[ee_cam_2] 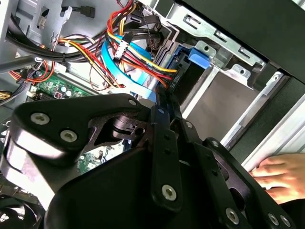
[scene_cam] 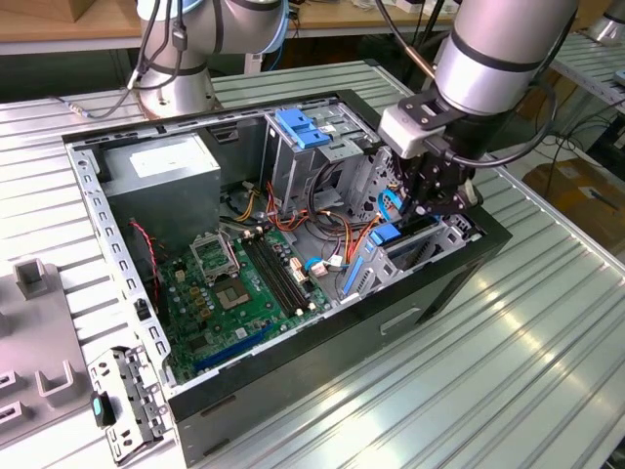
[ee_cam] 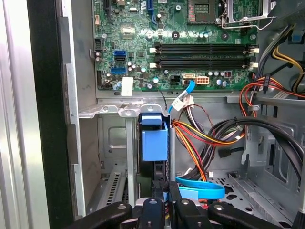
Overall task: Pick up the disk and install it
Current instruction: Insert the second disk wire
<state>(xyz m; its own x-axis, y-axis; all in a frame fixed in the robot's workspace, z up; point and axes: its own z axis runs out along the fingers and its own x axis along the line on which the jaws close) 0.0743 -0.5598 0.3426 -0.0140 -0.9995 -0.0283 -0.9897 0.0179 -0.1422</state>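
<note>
Robotics lab or test workshop. Ribbed aluminium-profile worktable (scene_cam: pixel 508 332) carries an opened black desktop computer case (scene_cam: pixel 293 381) with its green motherboard (scene_cam: pixel 239 288) exposed. Grey robot arm base (scene_cam: pixel 176 93) bolted at the table's far edge. Wooden benches (scene_cam: pixel 59 29) and loose cables behind.

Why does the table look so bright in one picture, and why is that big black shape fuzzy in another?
In the exterior view, overhead light glares off the ribbed metal table. In the second wrist view, the black pincer sits so close to the camera that it looks soft, while the cables behind it are sharper.
</note>
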